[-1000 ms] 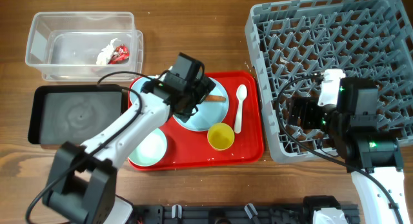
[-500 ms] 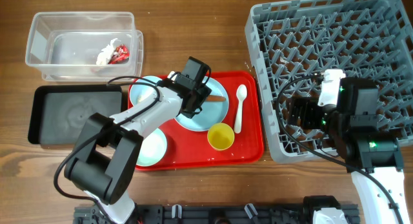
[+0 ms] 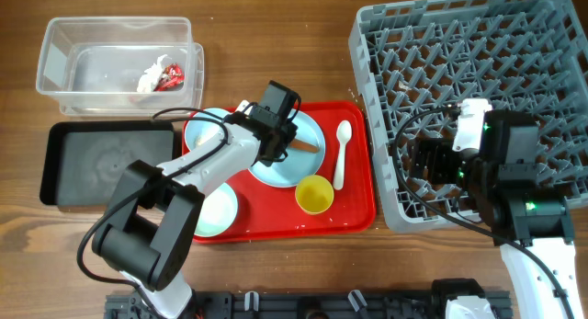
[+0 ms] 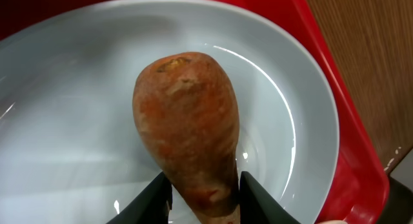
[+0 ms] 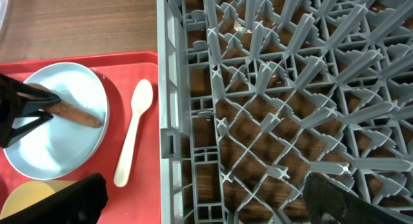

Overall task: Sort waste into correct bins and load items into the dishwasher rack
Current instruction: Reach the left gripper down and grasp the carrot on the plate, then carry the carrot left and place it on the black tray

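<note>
An orange-brown carrot [image 4: 187,121] lies on the pale blue plate [image 4: 77,121], and my left gripper [image 4: 205,185] is shut on its near end, a finger pressed to each side. From overhead the left gripper [image 3: 278,144] sits over the plate [image 3: 294,169] with the carrot [image 3: 308,146] sticking out to the right. The white spoon [image 3: 340,153], yellow cup [image 3: 314,194] and mint-green bowl [image 3: 213,211] rest on the red tray [image 3: 354,209]. A light blue bowl [image 3: 200,135] shows partly under the arm. My right gripper [image 5: 206,204] hangs open over the rack's [image 5: 290,88] left edge, holding nothing.
The clear tub [image 3: 64,62] at back left holds a crumpled red-and-white wrapper [image 3: 161,75]. A black tray [image 3: 101,163] lies in front of it, left of the red tray. The grey rack [image 3: 478,43] fills the right side.
My left gripper shifted slightly right over the plate and its jaws closed from wide open onto the orange-brown carrot. The right arm stayed still.
</note>
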Controlling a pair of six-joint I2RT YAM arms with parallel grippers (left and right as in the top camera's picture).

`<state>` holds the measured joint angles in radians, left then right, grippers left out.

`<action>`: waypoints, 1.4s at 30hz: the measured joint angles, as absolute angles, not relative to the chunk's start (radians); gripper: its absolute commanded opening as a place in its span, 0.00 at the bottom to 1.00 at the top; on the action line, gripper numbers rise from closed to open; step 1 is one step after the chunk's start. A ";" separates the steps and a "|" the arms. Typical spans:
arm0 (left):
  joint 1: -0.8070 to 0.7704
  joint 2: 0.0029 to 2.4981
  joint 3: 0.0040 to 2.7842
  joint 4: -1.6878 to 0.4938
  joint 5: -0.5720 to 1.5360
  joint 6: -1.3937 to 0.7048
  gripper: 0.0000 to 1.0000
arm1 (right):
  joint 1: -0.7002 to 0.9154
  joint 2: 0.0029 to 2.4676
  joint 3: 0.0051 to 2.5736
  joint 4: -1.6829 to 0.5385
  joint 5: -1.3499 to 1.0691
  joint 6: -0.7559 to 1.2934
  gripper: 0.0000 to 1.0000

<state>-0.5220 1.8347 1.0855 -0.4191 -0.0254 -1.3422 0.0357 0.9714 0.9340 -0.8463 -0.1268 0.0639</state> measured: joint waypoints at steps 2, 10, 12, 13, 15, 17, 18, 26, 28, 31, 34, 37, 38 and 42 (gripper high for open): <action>-0.522 1.835 1.085 -0.410 -0.034 -1.343 0.36 | 0.036 0.971 0.934 -0.846 -0.127 0.064 1.00; -0.522 1.835 1.085 -0.403 -0.064 -1.345 0.38 | 0.036 0.971 0.934 -0.846 -0.127 0.064 1.00; -0.523 1.838 1.085 -0.403 -0.064 -1.345 0.39 | 0.036 0.971 0.934 -0.846 -0.127 0.064 0.99; -0.524 1.846 1.086 -0.402 -0.064 -1.345 0.38 | 0.036 0.971 0.934 -0.846 -0.127 0.064 1.00; -0.525 1.863 1.086 -0.387 -0.066 -1.345 0.31 | 0.036 0.971 0.934 -0.846 -0.127 0.064 1.00; -0.525 1.866 1.087 -0.374 -0.067 -1.346 0.20 | 0.036 0.971 0.934 -0.847 -0.127 0.064 1.00; -0.525 1.867 1.087 -0.371 -0.067 -1.345 0.20 | 0.036 0.971 0.934 -0.846 -0.127 0.064 1.00; -0.525 1.867 1.087 -0.365 -0.055 -1.327 0.11 | 0.036 0.971 0.934 -0.849 -0.127 0.067 1.00; -0.524 1.862 1.087 -0.366 -0.054 -1.284 0.11 | 0.036 0.971 0.934 -0.849 -0.127 0.067 1.00; -0.519 1.845 1.087 -0.375 -0.047 -1.203 0.09 | 0.036 0.971 0.934 -0.850 -0.127 0.067 1.00; -0.501 1.771 1.086 -0.378 -0.047 -1.077 0.04 | 0.036 0.971 0.934 -0.850 -0.127 0.067 1.00; -0.477 1.656 1.086 -0.411 -0.048 -0.951 0.04 | 0.036 0.971 0.934 -0.851 -0.127 0.067 1.00; -0.467 1.619 1.087 -0.438 -0.054 -0.917 0.04 | 0.036 0.971 0.934 -0.852 -0.127 0.067 1.00; -0.365 1.464 1.087 -0.622 -0.128 -0.838 0.04 | 0.036 0.971 0.934 -0.852 -0.127 0.067 1.00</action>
